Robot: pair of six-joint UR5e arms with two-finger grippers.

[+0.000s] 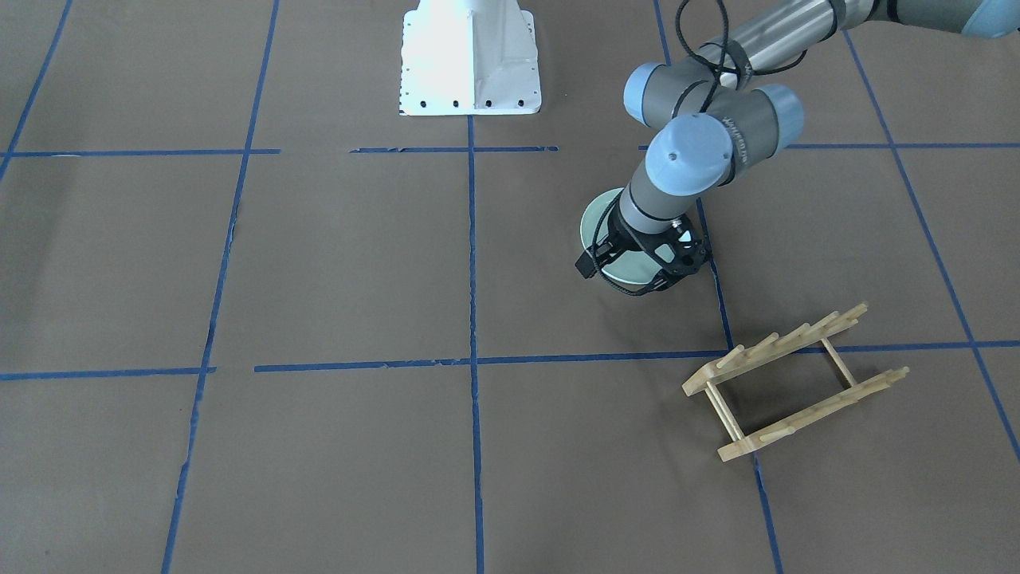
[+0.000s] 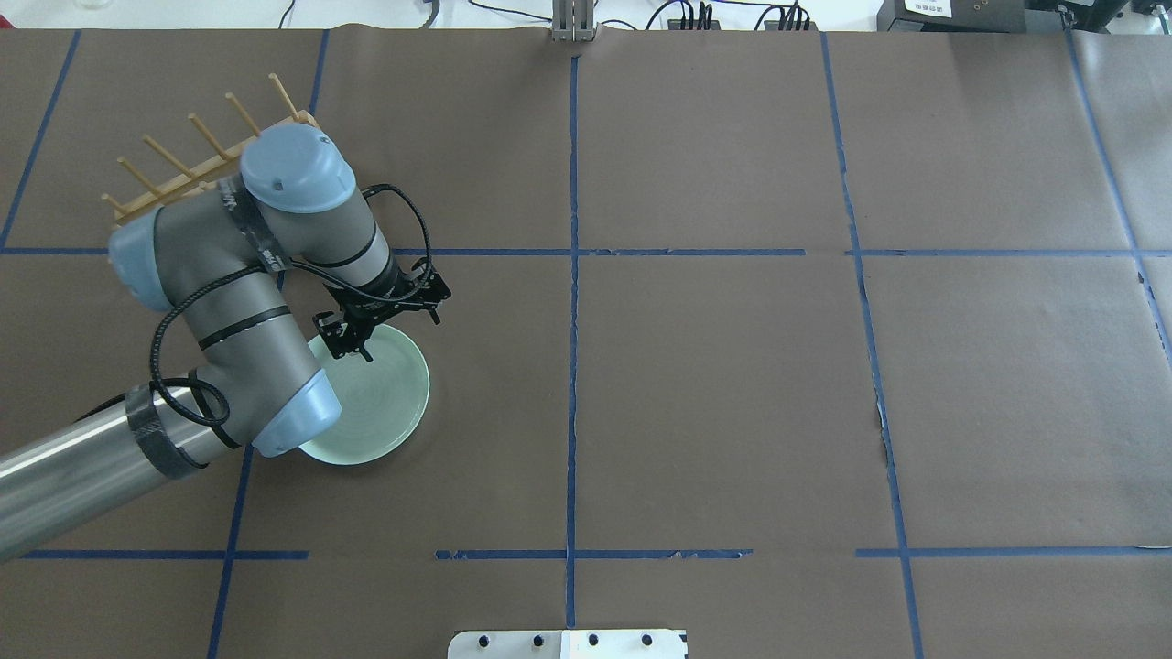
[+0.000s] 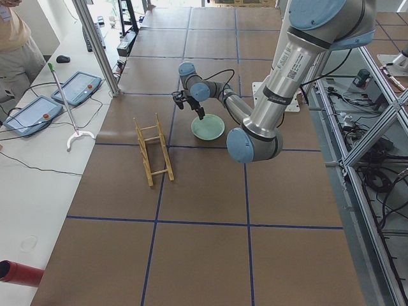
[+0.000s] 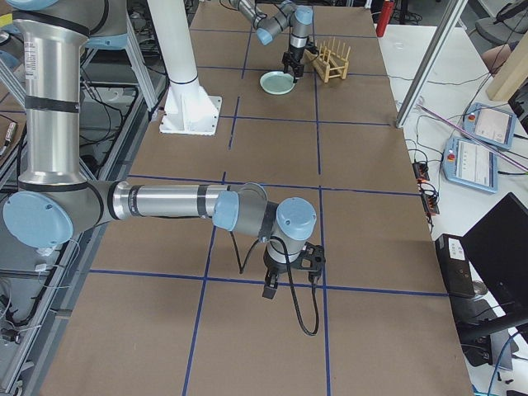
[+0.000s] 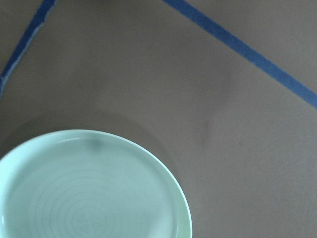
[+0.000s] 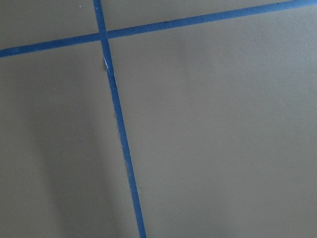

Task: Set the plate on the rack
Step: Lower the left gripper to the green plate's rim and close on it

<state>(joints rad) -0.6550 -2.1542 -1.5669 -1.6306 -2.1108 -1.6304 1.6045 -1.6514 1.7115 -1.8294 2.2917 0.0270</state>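
The pale mint-green plate [image 2: 380, 403] lies flat on the brown table; it also shows in the front view [image 1: 596, 217] and in the left wrist view [image 5: 89, 193]. My left gripper [image 2: 352, 348] points down over the plate's far rim, looks open, and holds nothing. The light wooden rack [image 1: 765, 355] stands empty on the table beyond the plate; in the overhead view the rack [image 2: 183, 183] is partly hidden behind my left arm. My right gripper [image 4: 276, 285] hangs low over bare table far from both; it is open.
Blue tape lines [image 2: 572, 252] divide the brown table cover. The white arm base [image 1: 470, 60] stands at the robot's edge. Beyond the far table edge stand a metal post [image 3: 95, 48] and operator consoles [image 3: 76, 88].
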